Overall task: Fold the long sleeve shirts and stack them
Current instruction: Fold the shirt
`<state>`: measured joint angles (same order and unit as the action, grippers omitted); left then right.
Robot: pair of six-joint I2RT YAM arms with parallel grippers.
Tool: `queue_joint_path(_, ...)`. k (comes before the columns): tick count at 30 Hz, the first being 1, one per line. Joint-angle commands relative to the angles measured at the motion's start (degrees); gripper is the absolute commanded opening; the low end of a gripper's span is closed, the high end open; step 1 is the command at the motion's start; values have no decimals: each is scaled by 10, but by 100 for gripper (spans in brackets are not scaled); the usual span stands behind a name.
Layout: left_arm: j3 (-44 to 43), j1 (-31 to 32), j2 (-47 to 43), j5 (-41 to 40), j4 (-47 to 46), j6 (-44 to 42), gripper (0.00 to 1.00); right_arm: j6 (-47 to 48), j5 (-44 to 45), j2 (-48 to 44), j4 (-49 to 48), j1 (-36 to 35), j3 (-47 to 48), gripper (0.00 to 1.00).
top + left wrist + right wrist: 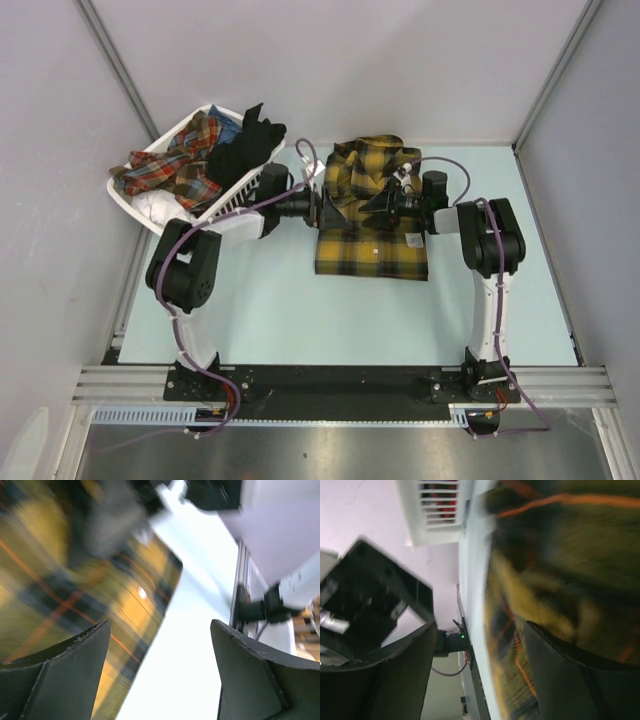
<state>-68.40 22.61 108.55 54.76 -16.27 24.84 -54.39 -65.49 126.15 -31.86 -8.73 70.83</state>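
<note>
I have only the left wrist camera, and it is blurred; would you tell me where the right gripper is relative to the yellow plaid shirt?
Observer: In the top view the right gripper is over the bunched far half of the yellow plaid shirt, towards its right side.
Operator: Thank you. Is the shirt fully folded?
Observer: Not yet. Its near half lies flat as a neat rectangle, while the far half is rumpled.
Operator: Are more garments waiting?
Observer: Yes. The white basket at the table's far left holds a red plaid garment and a black one.
</note>
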Motion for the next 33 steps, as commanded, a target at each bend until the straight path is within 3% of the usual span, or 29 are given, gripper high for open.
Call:
queue_joint_path(1, 19, 36, 29, 18, 41, -48, 87, 60, 29, 69, 86, 5, 62, 75)
queue_joint_path(7, -54, 27, 156, -18, 153, -19, 82, 68, 54, 111, 93, 17, 91, 74)
queue_joint_path(16, -89, 13, 187, -57, 282, -79, 78, 94, 77, 155, 114, 49, 174, 75)
queue_joint_path(27, -94, 7, 176, -44, 280, -116, 79, 125, 53, 153, 127, 98, 213, 77)
queue_joint_path(33, -108, 9, 105, -4, 207, -114, 84, 51, -24, 3, 70, 89, 128, 82)
